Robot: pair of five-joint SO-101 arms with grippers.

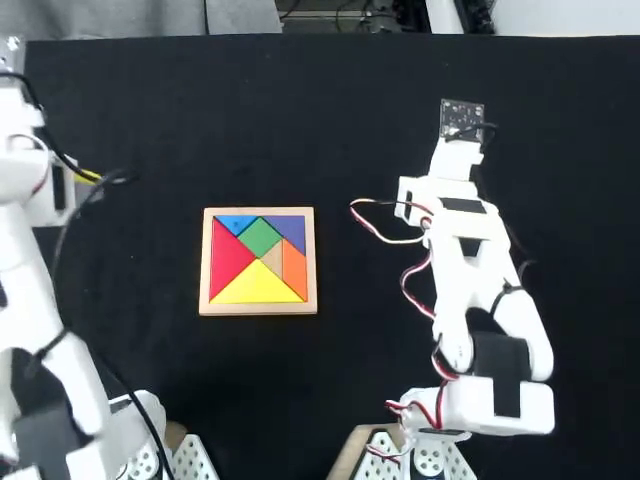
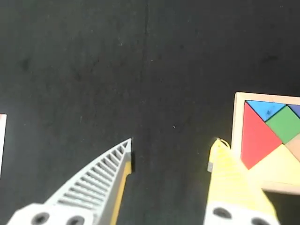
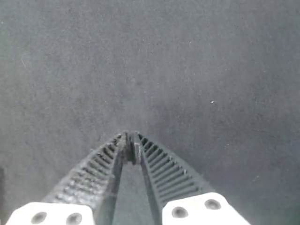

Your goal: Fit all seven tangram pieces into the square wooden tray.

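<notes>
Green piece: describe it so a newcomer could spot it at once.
The square wooden tray lies on the black table. In the high view, the green piece sits just inside the tray's upper edge, mid-width. It alone is green, a square standing on one corner among triangles.

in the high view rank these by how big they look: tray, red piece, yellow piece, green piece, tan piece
1. tray
2. red piece and yellow piece: they look alike, so no ranking between them
3. green piece
4. tan piece
</notes>
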